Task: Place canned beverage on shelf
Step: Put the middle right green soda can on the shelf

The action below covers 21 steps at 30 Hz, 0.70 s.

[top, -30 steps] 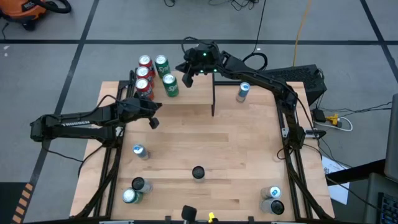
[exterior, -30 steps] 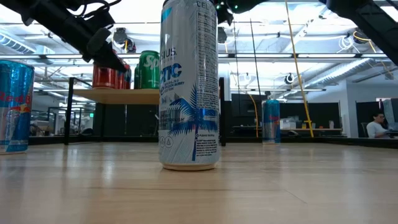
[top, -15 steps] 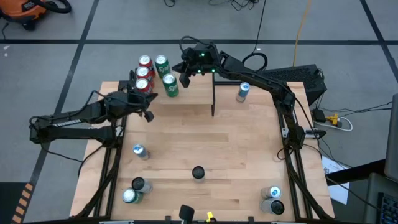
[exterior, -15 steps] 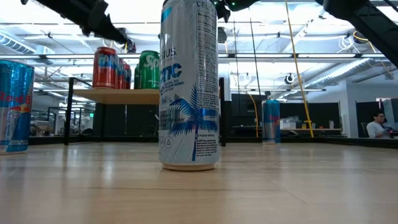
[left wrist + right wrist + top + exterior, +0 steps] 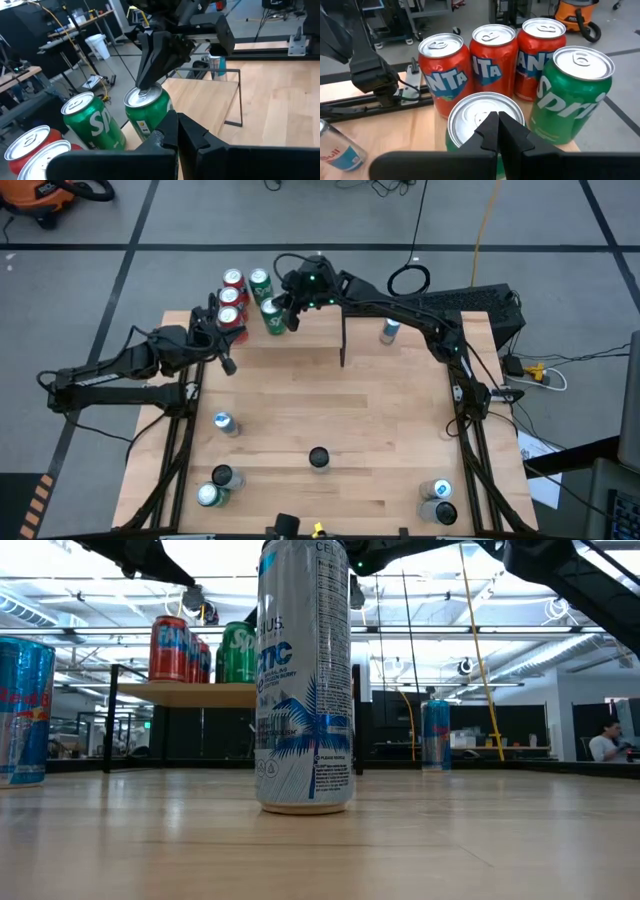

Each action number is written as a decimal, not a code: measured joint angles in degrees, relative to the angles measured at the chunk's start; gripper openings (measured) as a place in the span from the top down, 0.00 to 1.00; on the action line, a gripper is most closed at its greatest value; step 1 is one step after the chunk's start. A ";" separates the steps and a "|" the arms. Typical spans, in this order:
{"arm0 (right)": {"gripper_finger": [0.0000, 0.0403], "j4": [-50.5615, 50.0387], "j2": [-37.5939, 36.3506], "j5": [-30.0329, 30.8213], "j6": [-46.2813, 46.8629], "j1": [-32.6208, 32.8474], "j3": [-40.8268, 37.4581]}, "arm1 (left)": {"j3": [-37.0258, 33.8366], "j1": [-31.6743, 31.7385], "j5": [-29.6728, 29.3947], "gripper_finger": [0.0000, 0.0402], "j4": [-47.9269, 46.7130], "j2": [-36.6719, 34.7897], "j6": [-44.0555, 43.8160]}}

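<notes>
The shelf [image 5: 315,330] is a small light-wood board with black uprights at the table's far side. On its left end stand three red Fanta cans [image 5: 492,55] and two green Sprite cans, all upright. My right gripper [image 5: 496,131] is shut above the nearer green can [image 5: 272,318], its tips at the can's lid. My left gripper [image 5: 176,137] is shut and empty. It hovers at the shelf's near left corner [image 5: 227,362], close to the red cans. My right gripper touches the lid [image 5: 150,97] of the nearer green can with its shut fingertips [image 5: 143,90], close to the rim. The fingers come from above, slanting down. The can stands upright on the shelf board.
A blue can [image 5: 390,330] stands on the table right of the shelf. A tall white can [image 5: 305,675] stands mid-table near the low camera. More cans stand at the near left [image 5: 215,485], left [image 5: 222,423] and near right [image 5: 440,500]. A person sits beyond the table [image 5: 605,740].
My left gripper has risen and shifted slightly toward the table's far side, close to the red cans. My right gripper has moved left along the shelf and come over the nearer green can.
</notes>
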 joint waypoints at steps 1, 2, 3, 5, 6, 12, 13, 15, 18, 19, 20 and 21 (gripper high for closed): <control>1.00 0.01 0.00 0.09 -0.01 0.03 0.00 | 0.00 0.00 0.00 1.00 -0.03 0.01 -0.01; 1.00 -0.03 0.01 0.16 -0.01 0.03 0.00 | 0.00 0.00 0.00 1.00 -0.10 0.04 -0.01; 1.00 -0.05 0.02 0.13 -0.01 0.03 0.00 | 0.00 0.00 0.03 1.00 -0.20 0.14 -0.01; 1.00 0.19 0.04 0.10 0.09 0.03 0.00 | 0.00 0.00 0.02 1.00 -0.03 0.62 -0.01; 1.00 0.67 0.10 0.08 0.43 0.05 0.00 | 0.00 0.03 -0.01 1.00 0.37 0.94 -0.01; 1.00 5.18 0.27 0.14 0.57 0.86 -0.17 | -0.02 1.43 -0.76 1.00 7.65 4.20 3.78; 1.00 5.77 0.03 0.12 0.56 1.07 -0.17 | 0.00 1.77 -0.78 1.00 9.23 5.00 5.23; 1.00 6.36 -0.90 0.12 0.43 1.47 -0.20 | 0.94 2.60 -0.84 1.00 9.86 6.99 7.84; 1.00 6.11 -3.34 0.11 0.02 2.08 -0.22 | 4.02 4.36 -0.62 1.00 8.61 10.79 8.51; 1.00 5.12 -4.47 0.11 0.00 2.21 -0.22 | 5.21 4.99 -0.10 1.00 8.03 12.14 8.70; 1.00 3.42 -5.71 0.10 -0.09 2.32 -0.22 | 6.47 5.56 0.47 1.00 7.08 13.60 9.02; 1.00 1.64 -6.92 0.12 -0.38 2.38 -0.20 | 7.81 6.15 1.02 1.00 5.68 15.17 9.06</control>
